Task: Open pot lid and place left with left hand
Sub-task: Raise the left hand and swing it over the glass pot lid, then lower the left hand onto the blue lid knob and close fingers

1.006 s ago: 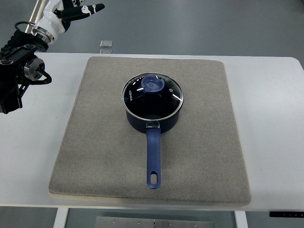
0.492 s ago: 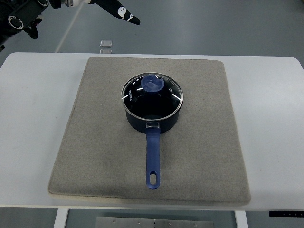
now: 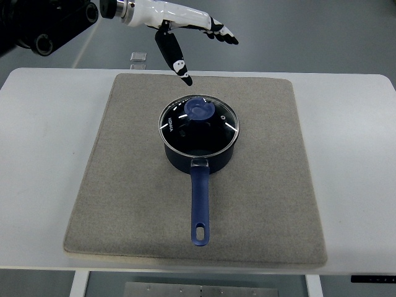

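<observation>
A white table (image 3: 37,161) fills most of the top view and reaches under and well below the robot's left hand (image 3: 185,28), which hangs above the table's far edge. On the table lies a big grey mat (image 3: 124,185), its far edge just beneath the hand and the rest of it spreading away toward the near side. Below the hand, near the middle of the mat, stands a dark blue saucepan (image 3: 199,158) with its long blue handle (image 3: 199,207) pointing away from the hand toward the near edge of the mat, where a hanging hole shows in the handle's end. The glass pot lid (image 3: 198,122) sits closed on the saucepan, just below the hand's lowest fingertip and apart from it, with nothing touching it. The round blue knob (image 3: 198,110) in the lid's middle lies slightly down and to the right of that fingertip. The left hand comes in from the upper left on a white forearm; its fingers (image 3: 219,32) are spread wide and hold nothing, several stretched out to the right and one black-and-white finger pointing down toward the lid. To the left of the hand, beyond the table's far edge, a small grey square object (image 3: 138,57) lies on the floor.
</observation>
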